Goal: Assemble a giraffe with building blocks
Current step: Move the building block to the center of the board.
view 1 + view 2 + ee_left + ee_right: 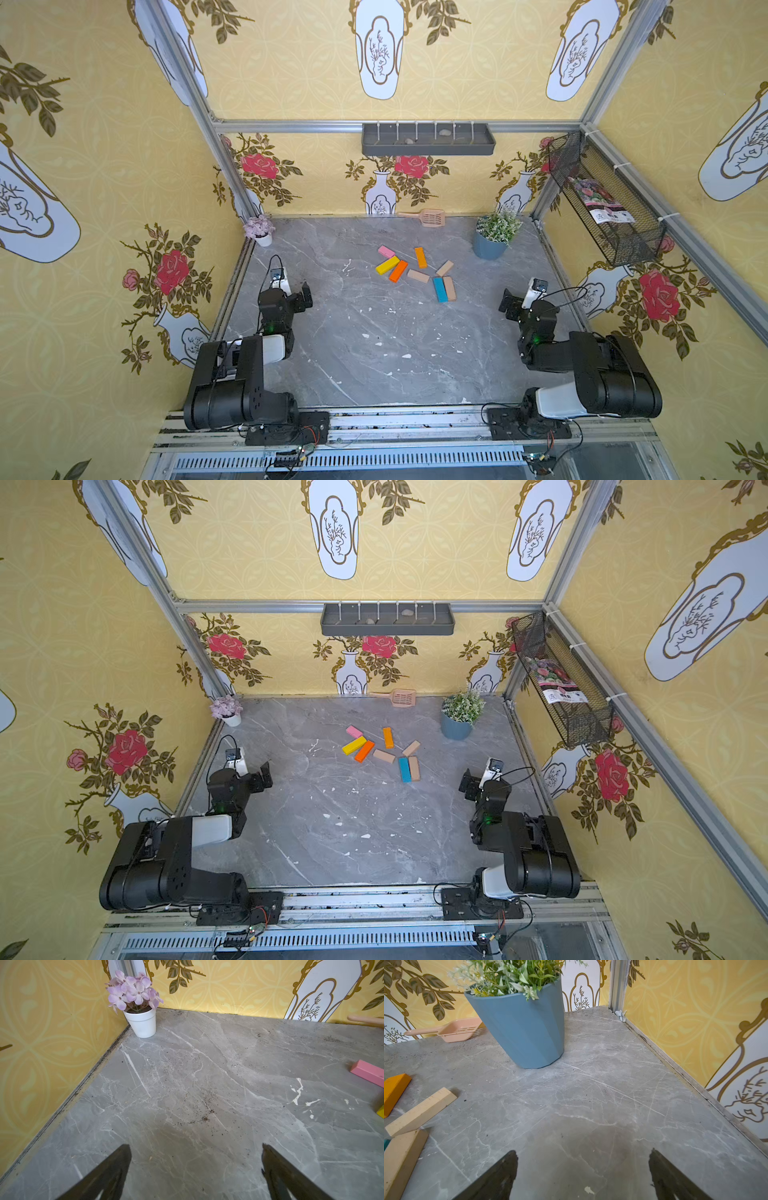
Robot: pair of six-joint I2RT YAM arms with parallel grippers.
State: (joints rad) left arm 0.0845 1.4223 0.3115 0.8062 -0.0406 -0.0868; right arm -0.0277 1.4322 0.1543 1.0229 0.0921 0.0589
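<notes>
The building blocks lie loose at mixed angles on the grey marble table, behind its middle, and form no giraffe outline. In both top views I see a pink block, a yellow one, two orange ones, a blue one and three tan ones. My left gripper hangs open and empty to the left of them. To their right, my right gripper is also open and empty. The right wrist view catches a tan block beside an orange one.
A white pot of purple flowers stands in the back left corner. A blue pot with a green plant stands back right, close to the blocks. A peach scoop leans at the back wall. A wire basket hangs on the right wall.
</notes>
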